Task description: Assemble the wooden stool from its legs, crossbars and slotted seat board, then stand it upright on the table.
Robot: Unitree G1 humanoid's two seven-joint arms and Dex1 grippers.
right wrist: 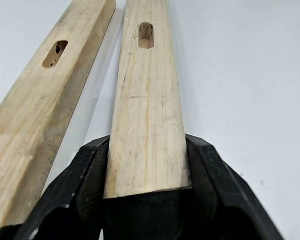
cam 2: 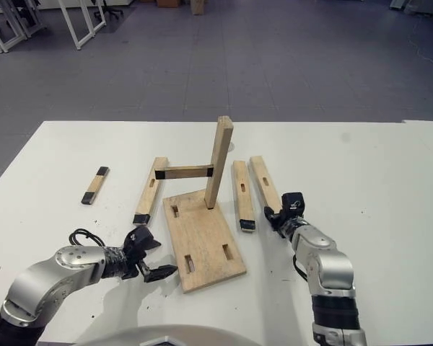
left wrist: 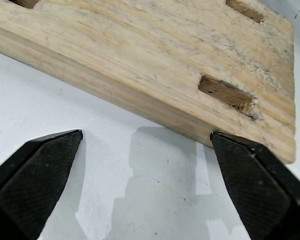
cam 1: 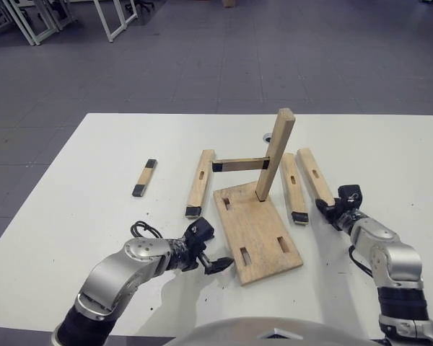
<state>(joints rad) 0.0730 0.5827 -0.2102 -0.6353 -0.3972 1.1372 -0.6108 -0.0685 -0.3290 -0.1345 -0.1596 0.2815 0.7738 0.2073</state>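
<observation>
Pale wooden seat board [cam 1: 256, 234], slotted, lay flat at the near middle of the white desk [cam 1: 94, 144]. One upright leg [cam 1: 276, 153] stood in the board's far slot, tilted slightly to the right. A crossbar [cam 1: 239, 165] with black ends was joined to this leg's side and ran level toward the left; its free end stopped at a left leg [cam 1: 200, 182] lying flat beside the board's left edge, and contact between the two could not be told. A short crossbar [cam 1: 144, 177] lay by itself farther left, well apart from the rest. Two more legs lay side by side to the right of the board: an inner leg [cam 1: 293, 187] just beside the board, and an outer leg [cam 1: 314, 175] next to it. The right tool [right wrist: 147, 170] was clenched on the near end of the outer leg, a finger pressed to each side, with the inner leg lying alongside, apart from the fingers. The left tool [left wrist: 145, 142] was released, fingers spread wide, low over the desk at the board's near left edge; one fingertip [left wrist: 230, 150] sat against the board's near corner, the other finger was clear of the wood.
</observation>
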